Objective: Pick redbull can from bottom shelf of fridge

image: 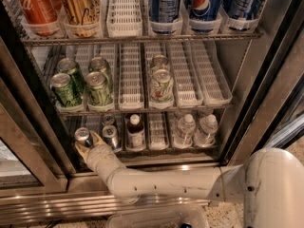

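View: camera view, looking down and into the fridge from the front.
Top rack: red Coca-Cola can at far left, gold can just beside it, one bare white lane tray, then blue Pepsi cans on the right.
Middle rack: four green cans in two lanes on the left, two pale cans with green print in a lane near the centre, white slotted trays between and to the right.
Bottom shelf: lowest rack, lined with white slotted lanes, just above the steel sill.
Redbull can: upright at the front of the far-left lane of the bottom shelf, silver top facing the camera.
Neighbours on the bottom shelf: a second slim silver-topped can in the next lane, just beside the redbull can; then a dark bottle with white cap; two clear water bottles further right.
Gripper: inside the fridge at the bottom shelf, placed around the redbull can from the front and below.
Grip state: cannot be told, whether clamped on the can or loose around it.
Arm: white, lying low across the sill from the right, bending up to the gripper.
Robot body: white rounded shell at the lower right corner.
Fridge base: ribbed steel strip below the sill.
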Robot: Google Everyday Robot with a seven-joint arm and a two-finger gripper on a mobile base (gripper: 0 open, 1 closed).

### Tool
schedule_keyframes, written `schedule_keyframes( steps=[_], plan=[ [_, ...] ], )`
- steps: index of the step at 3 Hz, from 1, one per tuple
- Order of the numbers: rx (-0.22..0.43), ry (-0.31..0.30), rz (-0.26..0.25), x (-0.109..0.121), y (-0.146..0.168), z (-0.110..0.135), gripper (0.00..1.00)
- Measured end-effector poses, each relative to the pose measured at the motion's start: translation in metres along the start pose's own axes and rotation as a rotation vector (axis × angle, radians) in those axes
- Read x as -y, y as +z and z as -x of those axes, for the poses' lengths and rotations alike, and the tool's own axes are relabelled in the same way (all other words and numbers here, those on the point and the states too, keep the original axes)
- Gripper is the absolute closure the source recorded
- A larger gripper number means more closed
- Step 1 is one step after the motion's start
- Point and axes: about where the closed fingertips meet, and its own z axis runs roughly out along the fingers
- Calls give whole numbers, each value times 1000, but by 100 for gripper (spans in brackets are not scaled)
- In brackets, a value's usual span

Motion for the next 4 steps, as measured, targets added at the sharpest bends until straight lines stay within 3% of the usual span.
schedule_keyframes(
  steps=[1,4],
  plan=[
    [17,-39,-24,4,-17,12,100],
    [107,-136,-16,5,-40,57,100]
  ],
)
